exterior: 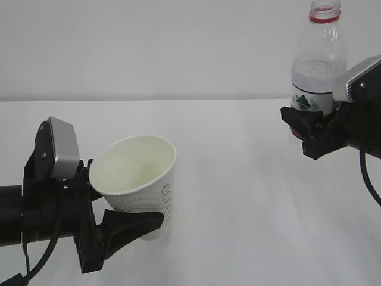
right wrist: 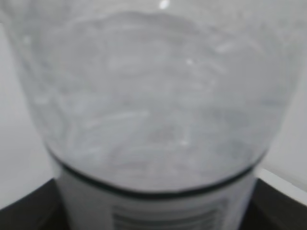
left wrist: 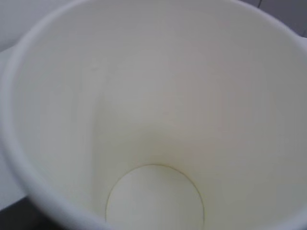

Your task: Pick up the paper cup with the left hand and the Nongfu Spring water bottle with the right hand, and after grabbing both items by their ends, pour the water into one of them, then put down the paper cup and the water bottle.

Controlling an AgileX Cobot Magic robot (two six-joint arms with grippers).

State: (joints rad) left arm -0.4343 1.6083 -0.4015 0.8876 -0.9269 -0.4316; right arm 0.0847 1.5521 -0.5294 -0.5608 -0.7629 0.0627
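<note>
The white paper cup (exterior: 140, 176) is tilted, its mouth turned up and towards the left arm. My left gripper (exterior: 143, 221) is shut on its lower part, one black finger crossing the front of the cup. In the left wrist view the cup's cream inside (left wrist: 153, 96) fills the frame and looks dry. At the upper right my right gripper (exterior: 302, 124) is shut on the label band of the Nongfu Spring water bottle (exterior: 319, 59), which stands upright, uncapped, and raised above the table. The bottle's clear ribbed wall (right wrist: 153, 96) fills the right wrist view. I cannot make out the water level.
A plain white table (exterior: 238, 179) spreads between the two arms, with a pale wall behind it. No other object shows on it. A black cable (exterior: 368, 179) hangs from the right arm.
</note>
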